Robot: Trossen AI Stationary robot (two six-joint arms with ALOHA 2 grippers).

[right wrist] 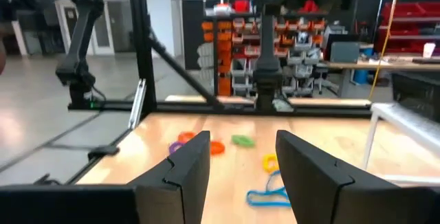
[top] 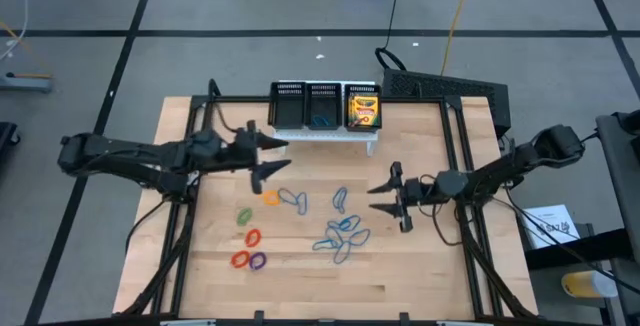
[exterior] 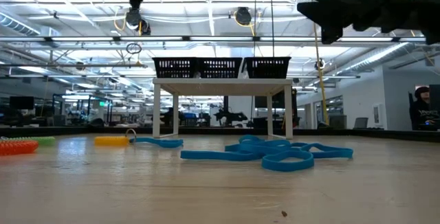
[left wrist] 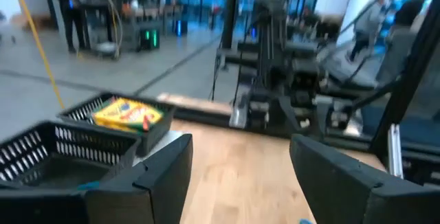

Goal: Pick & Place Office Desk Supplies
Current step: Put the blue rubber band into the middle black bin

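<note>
Risk: blue loops (top: 342, 234) tangled in heap, so one pinch may lift several and spill them short of organiser (top: 322, 107); thin flat bands may slip from fingertips.

Left gripper (top: 262, 158) hovers near organiser at table's 11 o'clock, fingers apart, empty. Right gripper (top: 392, 199) hovers, fingers apart, empty; blue heap just beside it, toward its 8 o'clock. Crayons (top: 363, 109) already in organiser's right bin. Small coloured loops (top: 249, 248) lie at table's 7 o'clock.

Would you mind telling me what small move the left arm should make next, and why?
Probably lower the open, empty left hand onto the yellow loop just below it, since loops remain scattered on the table while the organiser holds crayon boxes at one end.
</note>
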